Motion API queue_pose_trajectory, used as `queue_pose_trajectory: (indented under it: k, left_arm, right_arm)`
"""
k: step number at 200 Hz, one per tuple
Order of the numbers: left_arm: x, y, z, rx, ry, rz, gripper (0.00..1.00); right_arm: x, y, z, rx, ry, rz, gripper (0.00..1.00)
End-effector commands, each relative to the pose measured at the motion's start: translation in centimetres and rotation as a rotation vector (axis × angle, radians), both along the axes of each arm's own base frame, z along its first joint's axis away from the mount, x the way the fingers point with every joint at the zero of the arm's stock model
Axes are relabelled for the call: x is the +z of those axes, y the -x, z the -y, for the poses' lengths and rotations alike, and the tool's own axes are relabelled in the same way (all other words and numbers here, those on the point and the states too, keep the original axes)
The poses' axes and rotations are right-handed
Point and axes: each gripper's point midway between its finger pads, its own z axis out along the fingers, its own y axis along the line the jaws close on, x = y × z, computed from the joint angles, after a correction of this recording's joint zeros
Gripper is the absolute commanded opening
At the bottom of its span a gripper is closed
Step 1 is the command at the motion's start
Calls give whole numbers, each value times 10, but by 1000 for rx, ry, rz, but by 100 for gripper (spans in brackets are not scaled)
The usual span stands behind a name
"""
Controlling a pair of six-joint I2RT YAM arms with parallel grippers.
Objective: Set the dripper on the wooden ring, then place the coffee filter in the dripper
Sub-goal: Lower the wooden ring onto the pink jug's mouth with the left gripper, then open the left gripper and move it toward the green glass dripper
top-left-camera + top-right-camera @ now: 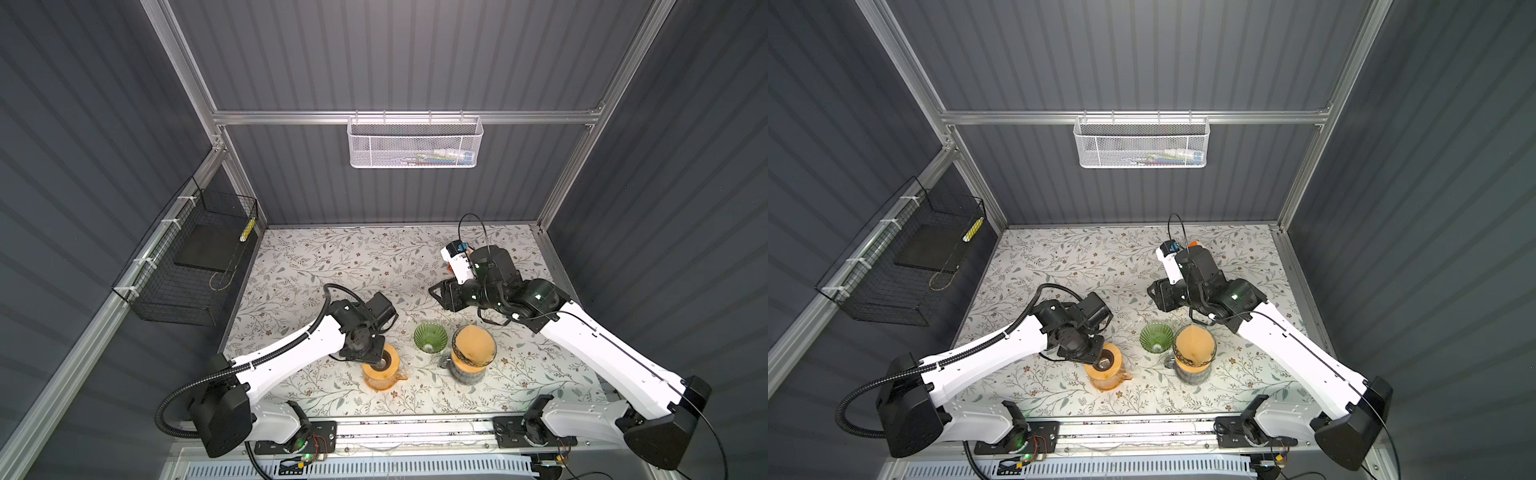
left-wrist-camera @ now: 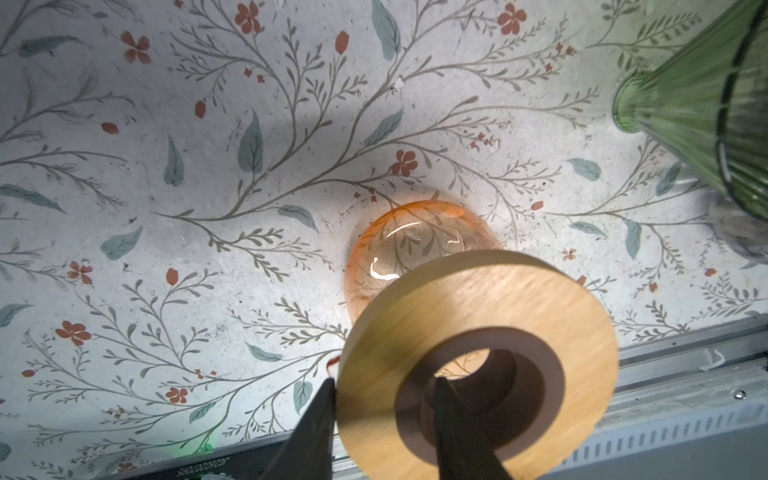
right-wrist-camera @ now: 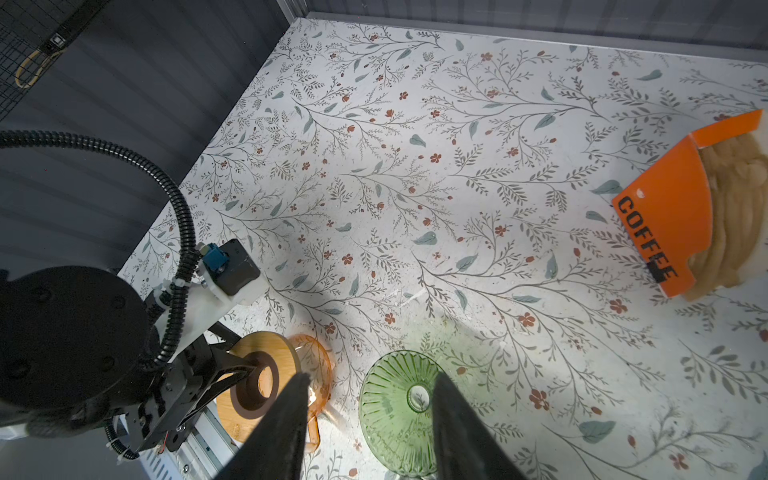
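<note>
The green ribbed glass dripper [image 1: 430, 336] [image 1: 1156, 337] [image 2: 698, 91] [image 3: 399, 411] stands empty on the floral table. Just right of it, a tan paper filter [image 1: 473, 343] [image 1: 1194, 345] rests in the mouth of a clear glass jug. More tan filters [image 3: 735, 208] lie stacked in an orange COFFEE box [image 3: 665, 208]. My right gripper [image 3: 372, 376] [image 1: 438, 295] hangs open above the dripper and holds nothing. My left gripper [image 2: 386, 380] [image 1: 380, 361] straddles the wall of a wooden ring [image 2: 478, 353] on an orange glass carafe [image 2: 407, 245]. One finger is at the outer edge, the other in the hole.
A white mesh basket [image 1: 415, 143] hangs on the back wall and a black wire basket [image 1: 187, 266] on the left wall. The aluminium rail [image 1: 415, 428] runs along the table's front edge, close in front of the carafe. The right arm hides most of the orange box in both top views.
</note>
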Motion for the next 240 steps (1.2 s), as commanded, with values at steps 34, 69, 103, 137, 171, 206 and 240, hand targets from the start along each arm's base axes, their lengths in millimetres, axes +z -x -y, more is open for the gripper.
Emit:
queue_pose_trajectory:
  k: [34,69,103,137,171,206,240]
  left_arm:
    - [30,-5,-5,25,19,73,39]
    - [37,-7,-9,27,6,95,38]
    - [60,-26,4,-9,44,190,37]
    - [75,-51,30,-84,46,239,36]
    - [84,-67,56,-78,167,310,36]
    - [98,-80,84,-93,270,318,36]
    - [95,-92,99,-89,361,268,37]
  right_arm:
    - [9,0,-3,2,-13,17,50]
    - [7,0,1,-9,-5,21,50]
    - [10,-4,3,-55,-14,21,50]
    - [17,0,4,-69,-60,32,50]
    - [19,6,12,-67,-30,31,50]
    - [22,7,17,-76,-21,50,51]
    - [21,7,22,-81,7,33,54]
